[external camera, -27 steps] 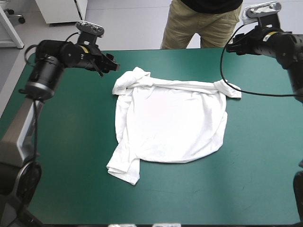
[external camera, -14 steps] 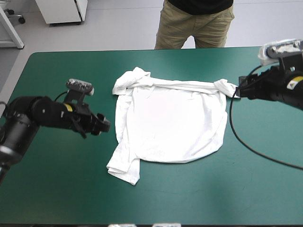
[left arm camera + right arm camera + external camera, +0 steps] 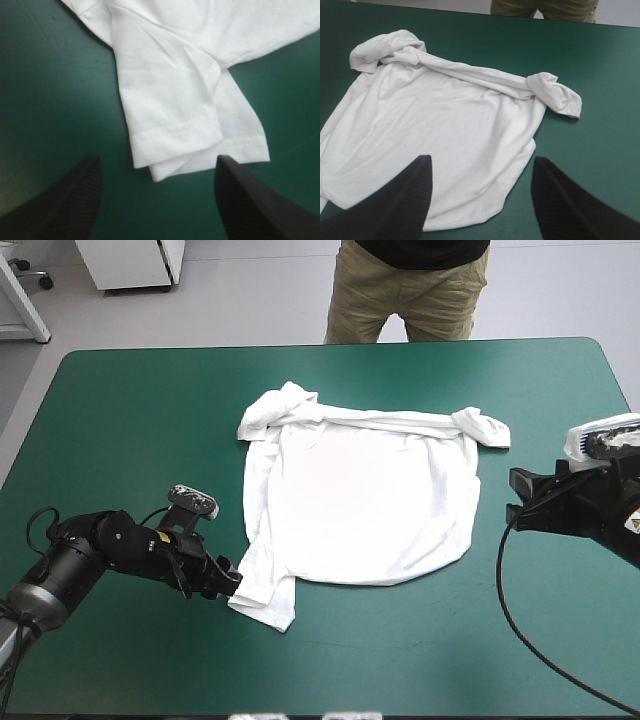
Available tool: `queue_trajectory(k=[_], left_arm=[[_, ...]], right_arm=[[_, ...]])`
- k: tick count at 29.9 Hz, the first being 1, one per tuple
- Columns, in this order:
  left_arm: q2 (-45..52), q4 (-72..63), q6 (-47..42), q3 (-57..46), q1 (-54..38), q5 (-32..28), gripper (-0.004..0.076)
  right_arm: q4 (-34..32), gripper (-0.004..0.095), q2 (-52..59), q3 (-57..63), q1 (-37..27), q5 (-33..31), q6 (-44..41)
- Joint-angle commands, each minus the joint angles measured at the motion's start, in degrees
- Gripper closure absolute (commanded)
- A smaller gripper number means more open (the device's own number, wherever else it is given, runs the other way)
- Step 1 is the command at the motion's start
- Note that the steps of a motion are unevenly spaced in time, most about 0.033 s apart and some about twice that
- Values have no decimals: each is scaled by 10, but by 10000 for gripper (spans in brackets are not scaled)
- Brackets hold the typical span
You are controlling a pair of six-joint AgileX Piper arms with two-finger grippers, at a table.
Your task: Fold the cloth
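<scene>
The white T-shirt (image 3: 360, 495) lies spread on the teal-green table, its far edge rolled into a bunched band with a knot of cloth at each end. One short sleeve (image 3: 262, 600) sticks out at the near left corner. My left gripper (image 3: 226, 585) is low and open, just short of that sleeve's hem (image 3: 175, 130), which lies ahead of its fingertips (image 3: 75, 192). My right gripper (image 3: 512, 498) hangs open to the right of the T-shirt's right edge, looking across the T-shirt (image 3: 440, 135), nothing between its fingers (image 3: 405, 200).
The bare teal-green cover (image 3: 130, 410) surrounds the T-shirt on all sides. A black cable (image 3: 520, 610) loops over the table's near right part.
Both arms have come down and toward the near side. The left gripper moved from the far left corner to the near sleeve. The right gripper moved from the far right knot down the T-shirt's right side.
</scene>
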State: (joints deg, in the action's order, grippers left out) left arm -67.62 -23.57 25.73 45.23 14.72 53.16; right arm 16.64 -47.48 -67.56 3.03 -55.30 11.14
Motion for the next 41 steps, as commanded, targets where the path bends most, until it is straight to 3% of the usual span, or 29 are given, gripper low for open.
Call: queue_trajectory(k=[1,11,18,21,26,33,41], left_arm=[[-14,-28,9,10,2,-24,251],[-100,-10,12,4,78,-92,253],[-164,67,-77,4,94,-110,365],[-185,67,-87,4,94,-110,442],[-196,64,-86,4,94,-114,729],[-195,63,-86,9,94,-117,733],[-195,54,-82,9,94,-117,733]], right_arm=[[20,368,3,-12,-4,31,1],[19,368,3,-12,-4,28,1],[18,368,2,-12,-4,23,2],[18,368,2,-12,-4,20,8],[4,368,-5,-9,-4,-22,16],[0,368,-69,55,-2,-71,13],[-68,369,-195,127,59,13,-23]])
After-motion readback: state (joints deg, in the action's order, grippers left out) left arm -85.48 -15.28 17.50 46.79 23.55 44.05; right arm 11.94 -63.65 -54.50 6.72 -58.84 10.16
